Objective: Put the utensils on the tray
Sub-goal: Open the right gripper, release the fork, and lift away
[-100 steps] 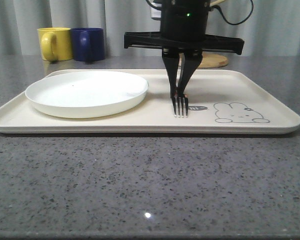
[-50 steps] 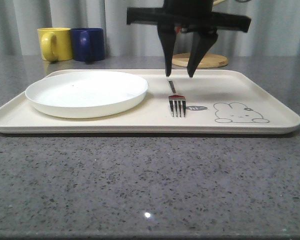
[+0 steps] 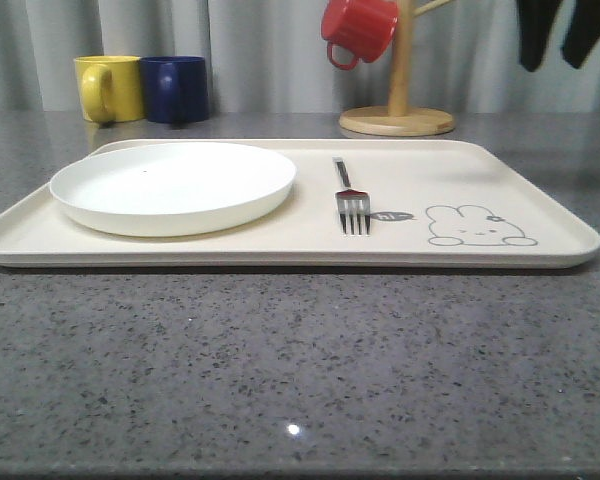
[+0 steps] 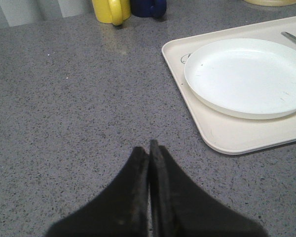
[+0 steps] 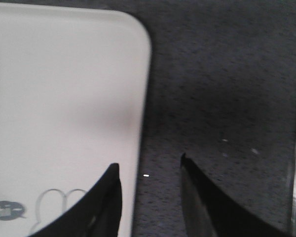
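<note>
Nearest, in the left wrist view: left gripper (image 4: 149, 148) low over bare grey counter (image 4: 79, 98), fingers pressed together with only a hairline seam between them, nothing held. Just beyond and to its right, tray (image 3: 280, 248) lying flat on the counter. On the tray's left half, white plate (image 3: 173, 185); just beside the plate's right edge, apart from it, fork (image 3: 350, 197) lying flat, tines toward the camera, handle pointing away. Right of the tines, "hi" bubble (image 3: 391, 215), then rabbit drawing (image 3: 474, 227). In the right wrist view: right gripper (image 5: 150, 170) spread wide, empty, above the tray's right rim (image 5: 140, 123) and the counter beside it, touching neither. Front view puts that gripper (image 3: 562, 35) high at upper right. Farther back, yellow mug (image 3: 110, 87) and blue mug (image 3: 176, 88) side by side at left, wooden stand (image 3: 398, 110) with red mug (image 3: 358, 30) hanging behind the tray.
</note>
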Controlling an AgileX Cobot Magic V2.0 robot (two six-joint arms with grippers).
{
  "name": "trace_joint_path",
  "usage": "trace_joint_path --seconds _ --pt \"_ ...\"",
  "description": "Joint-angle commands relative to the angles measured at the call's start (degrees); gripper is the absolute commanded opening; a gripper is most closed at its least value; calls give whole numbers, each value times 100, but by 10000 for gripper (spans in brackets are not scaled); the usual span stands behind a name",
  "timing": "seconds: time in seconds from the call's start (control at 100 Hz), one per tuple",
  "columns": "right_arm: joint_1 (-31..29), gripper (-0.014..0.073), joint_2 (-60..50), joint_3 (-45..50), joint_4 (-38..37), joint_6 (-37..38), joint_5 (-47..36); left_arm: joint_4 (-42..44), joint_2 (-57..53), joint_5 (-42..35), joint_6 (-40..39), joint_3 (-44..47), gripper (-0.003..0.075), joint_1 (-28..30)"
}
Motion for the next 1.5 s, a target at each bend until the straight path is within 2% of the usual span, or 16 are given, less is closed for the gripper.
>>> trace_joint_path --seconds 0.0,0.17,0.38,0.69,0.93,1.1,1.18,1.32,1.37,1.49 --pt "-376 306 -380 90 -56 -232 592 -83 54 -423 -42 -150 -19 5" --pt "-1068 306 -474 635 -19 -441 592 -83 54 -423 -42 -150 -19 5" --pt "-1614 311 -474 1320 -19 -640 361 -83 54 -423 -42 -150 -19 5" --pt "-2035 311 -474 1934 -14 -786 -108 -83 54 -423 -42 -150 -19 5" --pt "-2112 310 -445 2204 58 -1016 -552 -83 54 -423 -42 -150 -19 5" --pt "-2118 301 -276 2204 103 -1016 -516 -83 54 -423 -42 -150 -19 5" --pt "-2118 236 -204 2204 149 -1016 -502 -83 54 -423 -42 -150 -19 5" --pt "-2118 -13 -179 2204 178 -1016 -482 -83 54 -423 -42 -150 -19 5" --pt "-2118 -75 -179 2204 178 -1016 -482 -83 54 -423 -42 -150 -19 5" --pt "-2118 -69 -179 2204 178 -1011 -487 -83 54 -423 -42 -150 -19 5"
